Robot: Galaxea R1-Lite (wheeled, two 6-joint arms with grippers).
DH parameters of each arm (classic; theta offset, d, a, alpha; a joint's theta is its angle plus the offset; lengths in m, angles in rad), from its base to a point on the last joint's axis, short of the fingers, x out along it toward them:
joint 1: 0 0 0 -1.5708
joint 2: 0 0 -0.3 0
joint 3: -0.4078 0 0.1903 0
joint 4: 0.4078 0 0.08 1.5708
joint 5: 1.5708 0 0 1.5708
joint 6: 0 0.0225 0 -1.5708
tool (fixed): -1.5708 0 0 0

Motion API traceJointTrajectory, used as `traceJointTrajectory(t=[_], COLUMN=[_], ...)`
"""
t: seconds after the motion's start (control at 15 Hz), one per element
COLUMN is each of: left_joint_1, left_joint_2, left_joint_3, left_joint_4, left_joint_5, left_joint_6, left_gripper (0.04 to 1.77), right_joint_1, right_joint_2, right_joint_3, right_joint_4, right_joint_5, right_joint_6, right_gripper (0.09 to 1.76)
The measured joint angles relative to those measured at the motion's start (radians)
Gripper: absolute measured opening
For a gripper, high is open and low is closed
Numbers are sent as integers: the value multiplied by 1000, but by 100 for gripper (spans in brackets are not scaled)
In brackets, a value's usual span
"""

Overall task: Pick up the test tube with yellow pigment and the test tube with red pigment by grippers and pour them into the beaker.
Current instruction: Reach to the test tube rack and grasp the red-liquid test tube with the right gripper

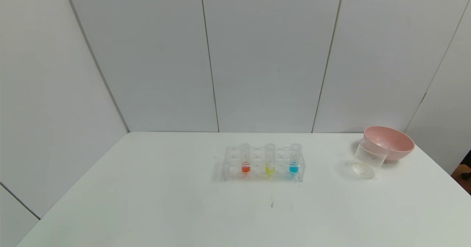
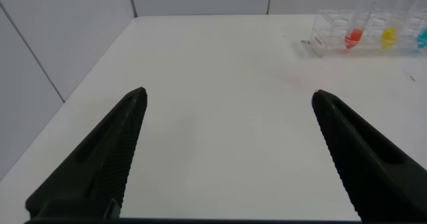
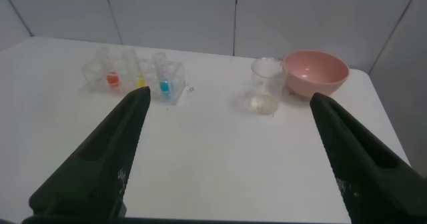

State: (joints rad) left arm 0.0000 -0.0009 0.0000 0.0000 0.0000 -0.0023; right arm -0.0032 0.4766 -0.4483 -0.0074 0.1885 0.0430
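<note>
The red-pigment test tube (image 1: 245, 159) and the yellow-pigment test tube (image 1: 269, 159) stand upright in a clear rack (image 1: 263, 177) at the table's middle, with a blue-liquid tube (image 1: 294, 159) to their right. The clear beaker (image 1: 368, 159) stands at the right, just in front of the pink bowl. Neither gripper shows in the head view. My left gripper (image 2: 228, 97) is open and empty over bare table, far from the rack (image 2: 330, 34). My right gripper (image 3: 228, 101) is open and empty, with the rack (image 3: 133, 74) and beaker (image 3: 265, 85) well ahead of it.
A pink bowl (image 1: 393, 140) sits at the back right, touching or nearly touching the beaker. The white table (image 1: 147, 203) ends at grey wall panels behind and at its left and right edges.
</note>
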Motion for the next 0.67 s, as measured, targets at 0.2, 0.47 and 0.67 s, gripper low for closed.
traceJointTrajectory(t=[0.2, 0.47, 0.67], left_joint_1=[0, 0, 0], left_joint_2=[0, 0, 0], left_joint_3=[0, 0, 0], left_joint_4=[0, 0, 0], left_joint_5=[0, 0, 0], left_joint_6=[0, 0, 0], left_gripper=[176, 176, 176], right_joint_1=[80, 448, 721], right_joint_2=[296, 624, 852], right_joint_3=[-132, -216, -244], right_joint_4=[-152, -346, -519], right_joint_5=[18, -286, -599], right_joint_6=[68, 153, 200], right_gripper=[171, 171, 171])
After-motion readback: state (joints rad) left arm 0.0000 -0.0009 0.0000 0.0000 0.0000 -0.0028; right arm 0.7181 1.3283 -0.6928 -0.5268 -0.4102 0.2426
